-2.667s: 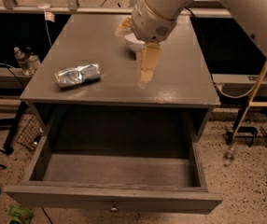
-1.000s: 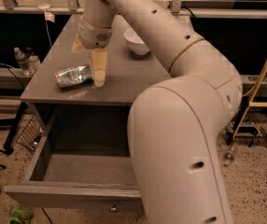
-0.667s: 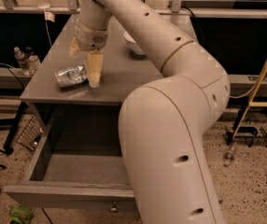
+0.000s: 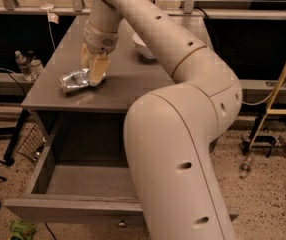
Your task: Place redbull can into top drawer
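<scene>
The redbull can (image 4: 74, 81), a crumpled shiny silver can, lies on its side near the left front of the grey cabinet top (image 4: 133, 84). My gripper (image 4: 95, 70) has come down onto the can's right end and overlaps it. The can still rests on the top. The top drawer (image 4: 78, 179) is pulled out below and nothing shows in its visible part. Its front panel carries a small knob (image 4: 121, 223). My own big arm link (image 4: 173, 159) hides the drawer's right half.
A white bowl (image 4: 144, 47) sits at the back of the cabinet top, partly behind my arm. Bottles (image 4: 26, 63) stand on a shelf to the left and a wire basket (image 4: 32, 143) lies on the floor. A yellow-framed stand (image 4: 283, 89) is on the right.
My gripper has moved left across the cabinet top from near the bowl and lowered onto the can's right end. The can has stayed in place.
</scene>
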`<state>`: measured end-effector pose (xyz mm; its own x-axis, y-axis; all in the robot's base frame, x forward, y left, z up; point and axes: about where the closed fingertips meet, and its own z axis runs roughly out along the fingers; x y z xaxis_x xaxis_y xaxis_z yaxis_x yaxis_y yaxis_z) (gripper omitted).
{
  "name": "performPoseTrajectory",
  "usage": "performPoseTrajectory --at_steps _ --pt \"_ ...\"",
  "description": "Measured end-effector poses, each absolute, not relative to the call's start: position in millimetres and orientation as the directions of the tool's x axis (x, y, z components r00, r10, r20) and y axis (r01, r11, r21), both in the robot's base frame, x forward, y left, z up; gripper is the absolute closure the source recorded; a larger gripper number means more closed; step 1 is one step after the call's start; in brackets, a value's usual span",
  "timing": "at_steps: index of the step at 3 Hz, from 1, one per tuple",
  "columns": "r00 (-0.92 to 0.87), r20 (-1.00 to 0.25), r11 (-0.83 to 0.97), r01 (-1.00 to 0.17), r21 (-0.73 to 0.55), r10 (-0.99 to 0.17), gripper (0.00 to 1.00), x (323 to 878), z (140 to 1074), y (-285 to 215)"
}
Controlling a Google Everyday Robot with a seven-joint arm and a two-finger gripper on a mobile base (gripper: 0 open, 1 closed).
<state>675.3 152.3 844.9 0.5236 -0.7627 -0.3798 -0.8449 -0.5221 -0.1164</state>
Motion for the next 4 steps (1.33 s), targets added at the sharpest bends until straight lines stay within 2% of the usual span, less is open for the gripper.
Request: performPoseTrajectory --at_steps 1,2,4 --pt "0.506 -0.375 -0.495 -0.859 -0.134 -0.776 0.81 679.7 853.5 139.0" --pt "0.448 -0.364 -0.423 -0.893 -0.151 -0.817 1.0 676.0 869.7 106.4" --pt "0.127 -0.372 -0.113 -0.992 -0.057 -0.919 1.0 592.4 868.5 -6.0"
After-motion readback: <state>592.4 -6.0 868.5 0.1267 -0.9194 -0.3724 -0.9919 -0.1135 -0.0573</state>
